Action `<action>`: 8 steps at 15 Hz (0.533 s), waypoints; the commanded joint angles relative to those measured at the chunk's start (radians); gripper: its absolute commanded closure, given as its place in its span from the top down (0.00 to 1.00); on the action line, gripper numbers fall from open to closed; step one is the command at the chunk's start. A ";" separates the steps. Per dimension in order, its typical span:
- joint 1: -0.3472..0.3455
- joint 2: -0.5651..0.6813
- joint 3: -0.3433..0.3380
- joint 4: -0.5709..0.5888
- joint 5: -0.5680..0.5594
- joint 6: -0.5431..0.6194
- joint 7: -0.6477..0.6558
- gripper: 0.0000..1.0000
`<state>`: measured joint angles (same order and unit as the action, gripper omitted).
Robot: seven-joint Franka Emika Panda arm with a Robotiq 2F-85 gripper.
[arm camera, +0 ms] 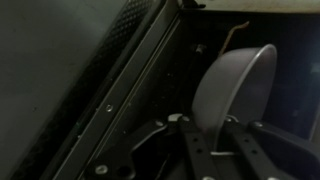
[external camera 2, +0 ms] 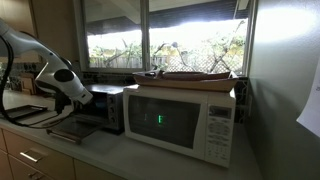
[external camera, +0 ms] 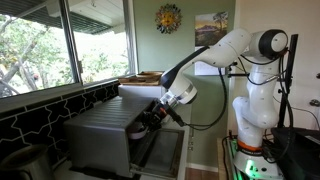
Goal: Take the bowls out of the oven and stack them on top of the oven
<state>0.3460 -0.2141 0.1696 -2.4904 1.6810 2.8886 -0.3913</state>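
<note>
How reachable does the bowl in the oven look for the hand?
Likely yes. The oven door hangs open, and in the wrist view the hand is inside with fingers either side of the bowl rim; nothing seems to block it.

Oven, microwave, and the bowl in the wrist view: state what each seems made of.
Oven: brushed metal, probably stainless steel, judging by its grey streaked sheen. Microwave: glossy white casing, painted metal or plastic, unclear which, with a dark glass-like door window. Bowl: smooth, thin-rimmed, with a soft satin sheen. It could be plastic or glazed ceramic, and the dim light leaves it open.
</note>
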 commanded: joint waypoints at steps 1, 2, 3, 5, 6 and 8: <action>-0.002 -0.056 -0.005 -0.061 -0.098 -0.016 0.060 0.04; -0.003 -0.064 -0.006 -0.075 -0.143 -0.021 0.078 0.04; -0.053 -0.090 0.037 -0.105 -0.218 -0.050 0.117 0.04; -0.071 -0.134 0.037 -0.146 -0.347 -0.099 0.174 0.04; -0.081 -0.162 0.037 -0.160 -0.400 -0.124 0.200 0.04; -0.102 -0.234 0.026 -0.192 -0.510 -0.202 0.238 0.04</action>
<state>0.2882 -0.3188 0.1884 -2.5916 1.3194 2.7889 -0.2312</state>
